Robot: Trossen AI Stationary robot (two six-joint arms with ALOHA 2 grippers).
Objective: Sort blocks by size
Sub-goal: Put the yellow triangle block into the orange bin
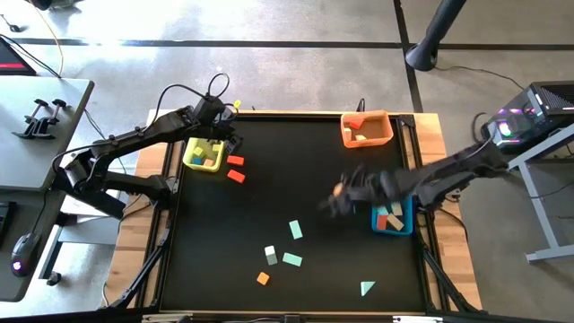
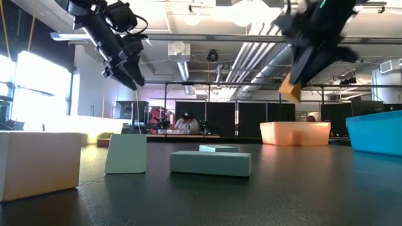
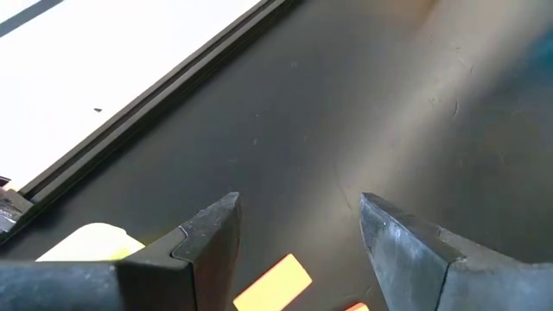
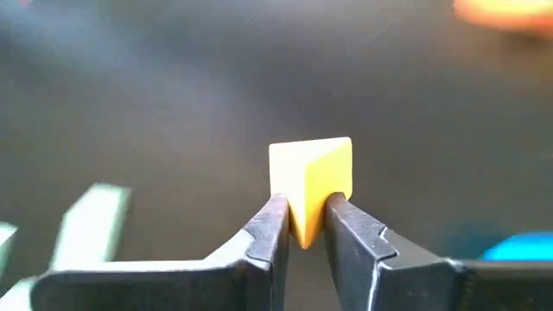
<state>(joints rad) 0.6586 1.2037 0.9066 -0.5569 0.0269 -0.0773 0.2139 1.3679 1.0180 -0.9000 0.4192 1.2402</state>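
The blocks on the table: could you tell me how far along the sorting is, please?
Done: some blocks lie in the yellow bin, orange bin and blue bin. In hand: the right gripper holds a yellow block. Left: two red blocks and five others on the table.

- You have a black tabletop [image 1: 296,161] with a wooden rim filling the middle of the high view.
- Three bins sit on it: a yellow bin [image 1: 190,161] at upper left, an orange bin [image 1: 387,131] at upper right, a blue bin [image 1: 404,221] at the right edge.
- Two red blocks [image 1: 236,169] lie just right of the yellow bin.
- Mint blocks [image 1: 292,259] and one small orange block [image 1: 263,278] are scattered across the lower middle; a mint triangle [image 1: 367,288] lies at lower right.
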